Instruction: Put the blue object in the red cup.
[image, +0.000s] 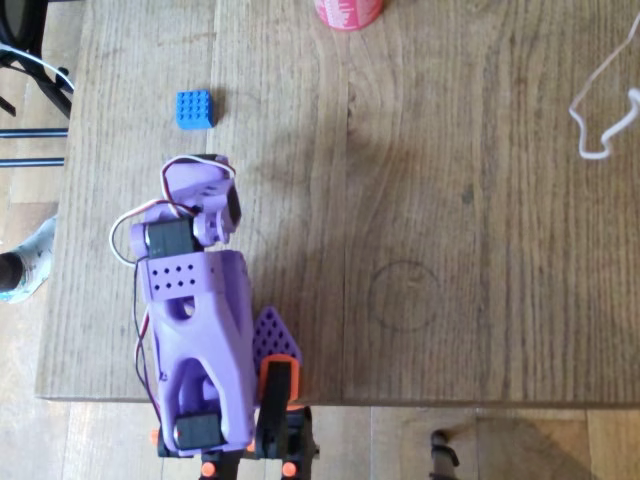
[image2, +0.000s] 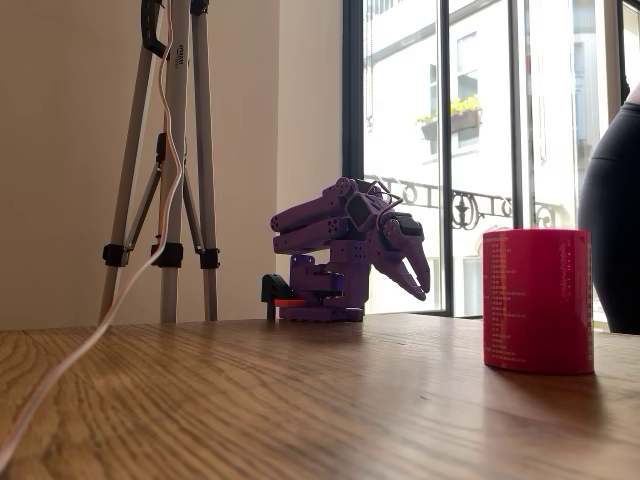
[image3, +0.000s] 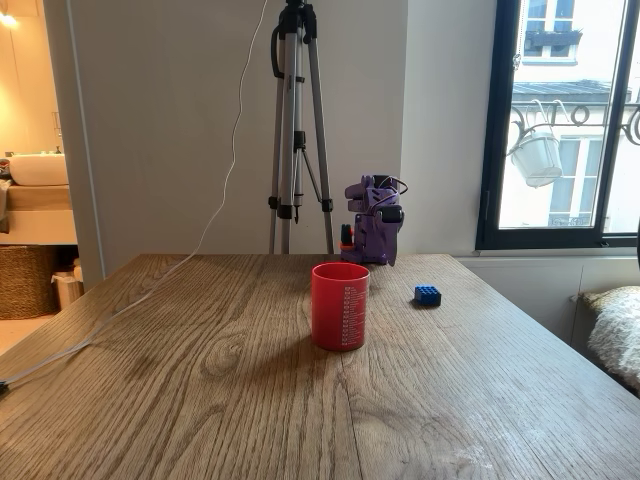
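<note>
One blue object (image: 194, 108), one red cup (image3: 340, 305), apparently one tripod (image3: 296, 130).

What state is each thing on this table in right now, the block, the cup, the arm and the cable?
blue studded block: flat on the table, studs up, free of the arm.
red cup: upright, mouth open; inside hidden.
purple arm: folded low over its base, touching nothing.
gripper: fingers pointing down, holding nothing; open or shut unclear.
white cable: slack, looped on the table.
tripod: standing behind the table.
</note>
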